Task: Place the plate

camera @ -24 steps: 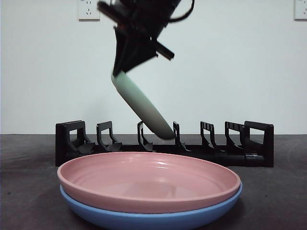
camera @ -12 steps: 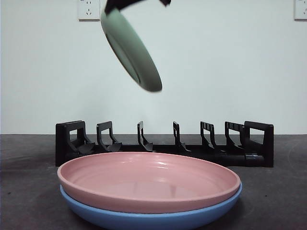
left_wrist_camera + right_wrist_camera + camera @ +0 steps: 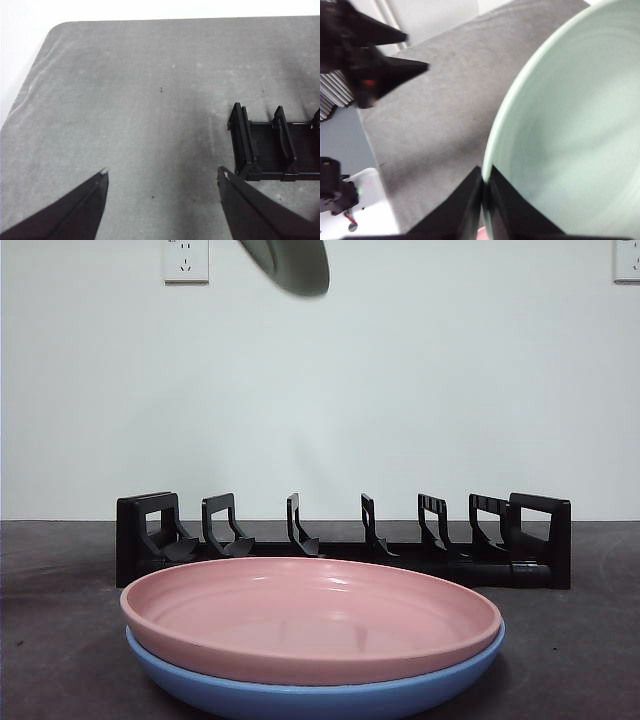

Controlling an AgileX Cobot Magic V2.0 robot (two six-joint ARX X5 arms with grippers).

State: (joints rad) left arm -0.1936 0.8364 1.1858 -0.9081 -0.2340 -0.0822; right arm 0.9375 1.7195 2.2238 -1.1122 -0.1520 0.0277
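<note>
My right gripper (image 3: 483,192) is shut on the rim of a pale green plate (image 3: 570,130) and holds it high above the table. In the front view only the plate's lower edge (image 3: 295,262) shows at the top of the picture. The black dish rack (image 3: 345,540) stands across the back of the table with its slots empty. My left gripper (image 3: 162,185) is open and empty, hovering over bare table beside one end of the rack (image 3: 272,150).
A pink plate (image 3: 310,615) lies stacked on a blue plate (image 3: 320,695) at the front of the table, before the rack. The left arm's gripper (image 3: 375,65) shows dark in the right wrist view. The table's rounded corner (image 3: 55,35) is at the far left.
The green plate has risen from just above the rack's middle slots to the top of the front view. The gripper holding it has left the picture.
</note>
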